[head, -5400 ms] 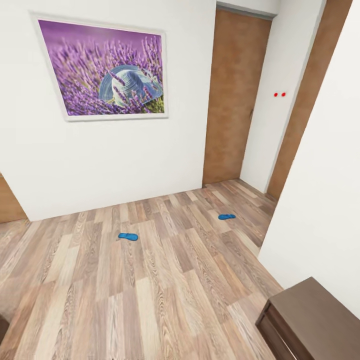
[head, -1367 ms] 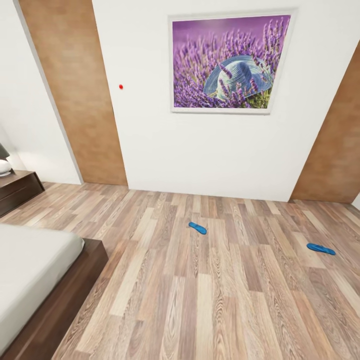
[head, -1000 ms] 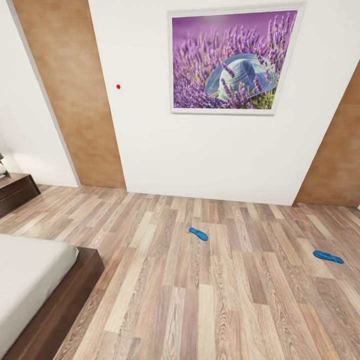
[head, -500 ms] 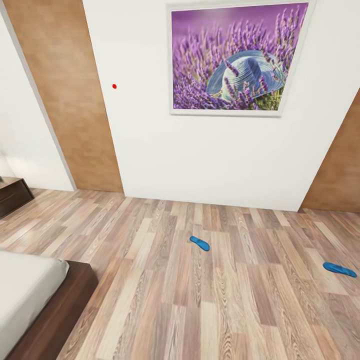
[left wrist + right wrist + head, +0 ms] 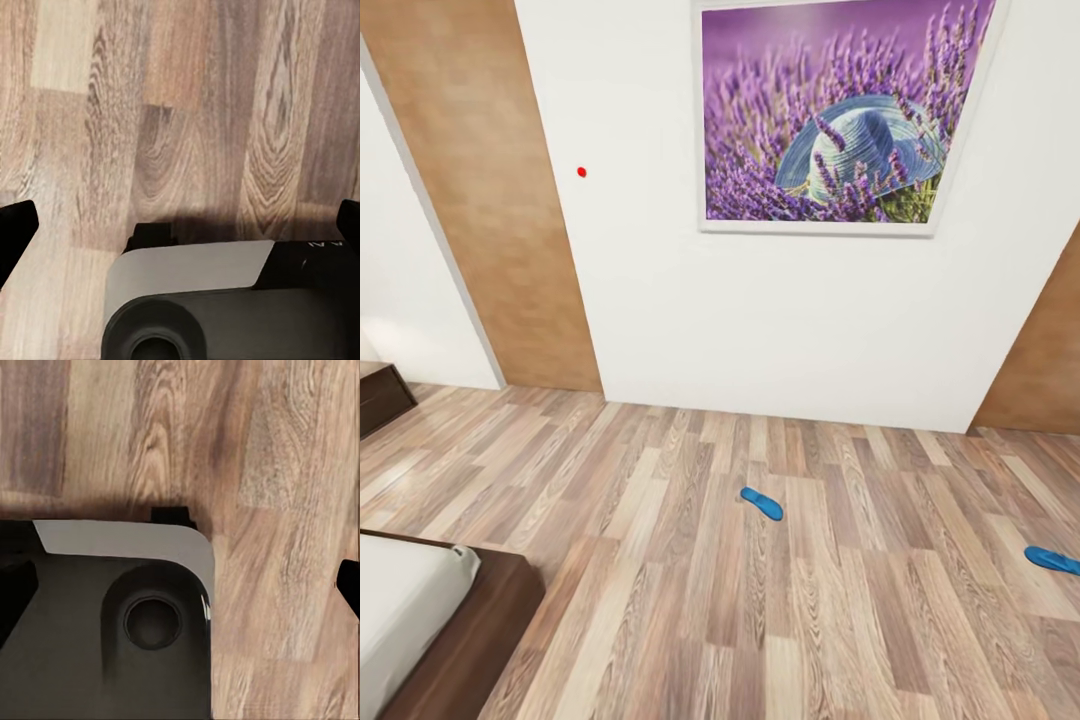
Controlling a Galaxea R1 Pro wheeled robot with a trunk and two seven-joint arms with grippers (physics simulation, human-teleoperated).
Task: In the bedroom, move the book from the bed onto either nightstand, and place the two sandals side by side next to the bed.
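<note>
Claws first: the left claw point(image 5: 180, 225) and the right claw point(image 5: 180, 577) each hang over bare floor point(image 5: 690, 620) with dark tips at opposite frame edges, spread wide, holding nothing. Bed point(image 5: 405, 610), cut off at the corner, sits far left; one sandal point(image 5: 761, 503) lies mid-floor, the other sandal point(image 5: 1053, 560) clipped at the right edge, well apart.

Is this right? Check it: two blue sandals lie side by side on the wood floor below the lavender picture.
Not quite. In the head view the two blue sandals lie far apart, not side by side: one sandal lies on the wood floor below the lavender picture, the other sandal at the frame's right edge.
</note>
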